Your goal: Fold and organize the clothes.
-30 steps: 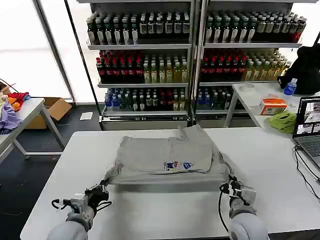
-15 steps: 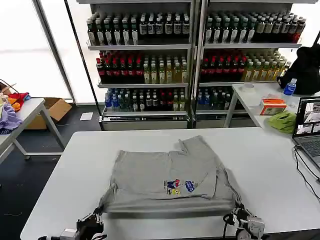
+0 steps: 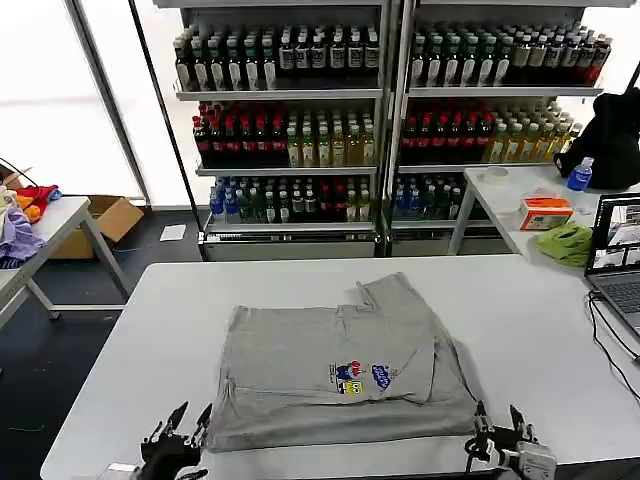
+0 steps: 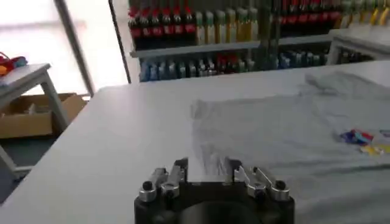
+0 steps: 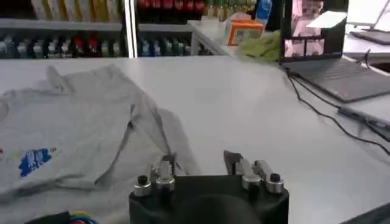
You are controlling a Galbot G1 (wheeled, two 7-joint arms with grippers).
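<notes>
A grey short-sleeved shirt with a small multicoloured chest print lies folded and flat on the white table, its near hem close to the front edge. My left gripper stands open just off the shirt's near left corner, nothing between its fingers. Off the near right corner, my right gripper is open and empty too. The left wrist view shows the left gripper facing the shirt. In the right wrist view, the right gripper sits at the edge of the shirt.
A laptop with a black cable sits at the table's right edge. Behind it, another table holds a lime-green cloth and an orange box. Bottle shelves stand at the back. A side table with coloured fabrics is at left.
Both grippers dragged the shirt's near hem toward the front edge, then let go and opened. The shirt now lies flat, nearer to me.
</notes>
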